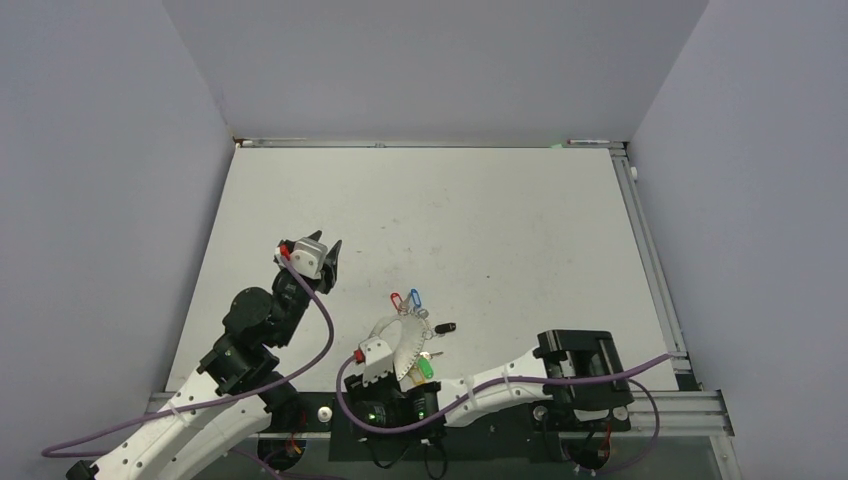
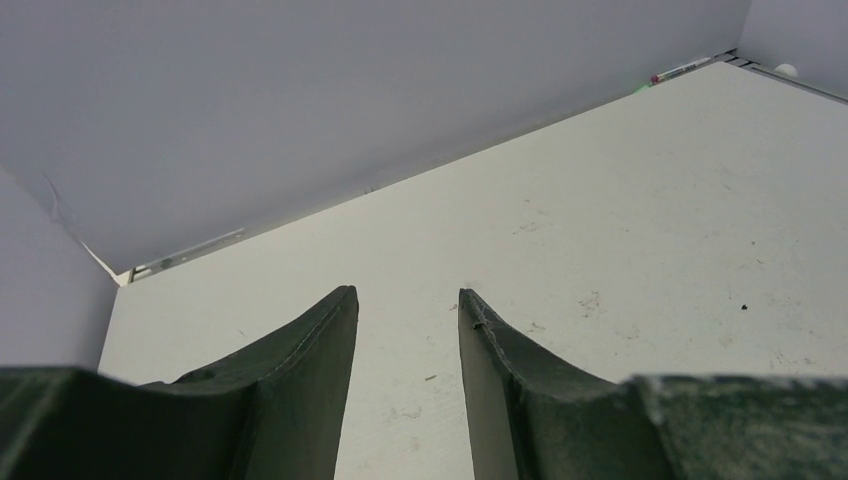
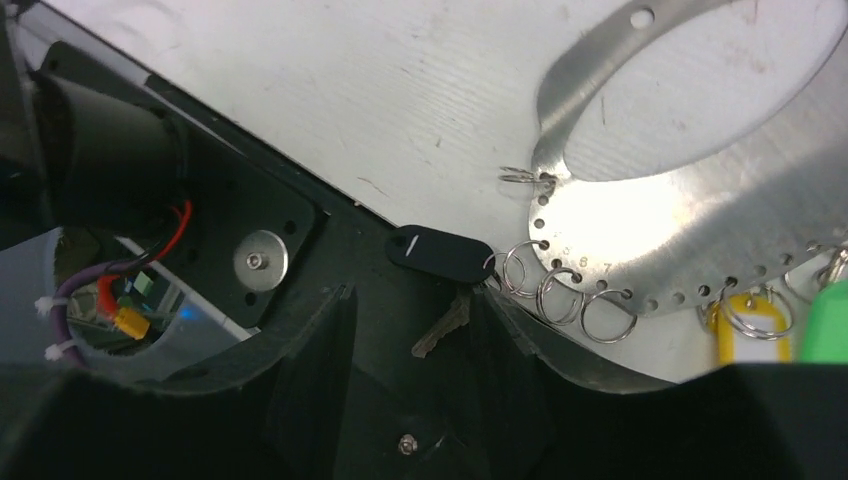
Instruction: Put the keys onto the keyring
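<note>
The keyring (image 3: pixel 650 240), a flat grey metal piece with a big oval opening and a row of small holes along its curved edge, lies at the near middle of the counter (image 1: pixel 480 220), just beside the dark base plate (image 3: pixel 200 215). Most of the keys (image 1: pixel 425 368) already hang from it. The yellow-headed key (image 3: pixel 755 325) and green-headed key (image 3: pixel 825 322) are on its near side. The red-headed key (image 1: pixel 396 299) and blue-headed key (image 1: pixel 415 297) are on its far side.

The right arm (image 1: pixel 500 382) reaches left along the near edge. Its jaws stand partly apart, and the silvery key (image 3: pixel 440 328) lies loose in the gap, not pinched. That key's black oval clip (image 3: pixel 440 252) rests across the counter's edge and touches the first of several empty split rings (image 3: pixel 560 292). I cannot tell whether it is linked to that ring.

The left arm (image 1: pixel 250 335) is well apart to the left, raised. Its jaws are open on nothing and point at the far wall.

The step in hand looks like taking up the silvery key. It would go best to centre the key's shank between the pads and close on the flat sides near the head, so the clip is free to meet a ring. The approach should be low and slow, because a nudge could push the key off the counter's edge onto the base plate. The left jaws should probably come across and pin the keyring so it cannot slide.
</note>
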Robot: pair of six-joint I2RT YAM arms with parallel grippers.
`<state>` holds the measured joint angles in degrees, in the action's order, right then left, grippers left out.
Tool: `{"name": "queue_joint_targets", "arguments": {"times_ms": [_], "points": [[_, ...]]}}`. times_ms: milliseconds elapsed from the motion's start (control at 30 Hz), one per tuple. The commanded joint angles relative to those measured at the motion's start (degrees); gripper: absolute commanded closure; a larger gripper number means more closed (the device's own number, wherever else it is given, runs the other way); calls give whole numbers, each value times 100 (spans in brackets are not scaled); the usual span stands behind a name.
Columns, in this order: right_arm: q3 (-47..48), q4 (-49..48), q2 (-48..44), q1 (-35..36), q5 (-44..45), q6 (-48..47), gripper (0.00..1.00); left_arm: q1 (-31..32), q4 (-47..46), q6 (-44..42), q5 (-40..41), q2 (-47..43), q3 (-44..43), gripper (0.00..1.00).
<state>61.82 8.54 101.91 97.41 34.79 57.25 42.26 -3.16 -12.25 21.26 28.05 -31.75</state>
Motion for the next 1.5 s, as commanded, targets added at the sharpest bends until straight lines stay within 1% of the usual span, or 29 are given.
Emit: {"name": "queue_joint_targets", "arguments": {"times_ms": [0, 100, 233, 300, 367, 467, 600, 833, 933, 1100, 1200, 1333, 1467], "points": [[440, 323, 312, -56, -167, 1357, 53, -29, -90, -23, 136, -40, -165, 61], [847, 701, 643, -68, -52, 1395, 52, -31, -106, -23, 103, -82, -150, 61], [1023, 479, 734, -161, 80, 1076, 54, -25, -103, -14, 88, -123, -135, 61], [1121, 425, 813, -279, 2, 994, 54, -27, -117, -14, 90, -126, -130, 61], [1180, 315, 950, -436, -277, 941, 54, -26, -107, -14, 72, -130, -138, 61], [1135, 17, 1161, -702, -959, 894, 55, -32, -110, -20, 67, -149, -131, 61], [1048, 221, 1231, -806, -1268, 898, 57, -25, -116, -23, 71, -182, -100, 60], [553, 780, 720, -833, -1541, 954, 57, -29, -114, -15, 21, -140, -113, 60], [479, 1187, 519, -810, -1603, 869, 58, -28, -115, -14, 34, -144, -112, 60], [409, 1796, 122, -816, -1580, 512, 59, -29, -118, -14, 34, -149, -118, 60], [419, 2203, -128, -807, -1379, 420, 60, -33, -115, -14, 34, -148, -112, 60], [234, 2309, -602, -732, -1228, 722, 60, -34, -107, -12, 10, -118, -126, 60], [-24, 2361, -758, -598, -1211, 1431, 55, -34, -115, -5, 11, -134, -121, 60]]}}
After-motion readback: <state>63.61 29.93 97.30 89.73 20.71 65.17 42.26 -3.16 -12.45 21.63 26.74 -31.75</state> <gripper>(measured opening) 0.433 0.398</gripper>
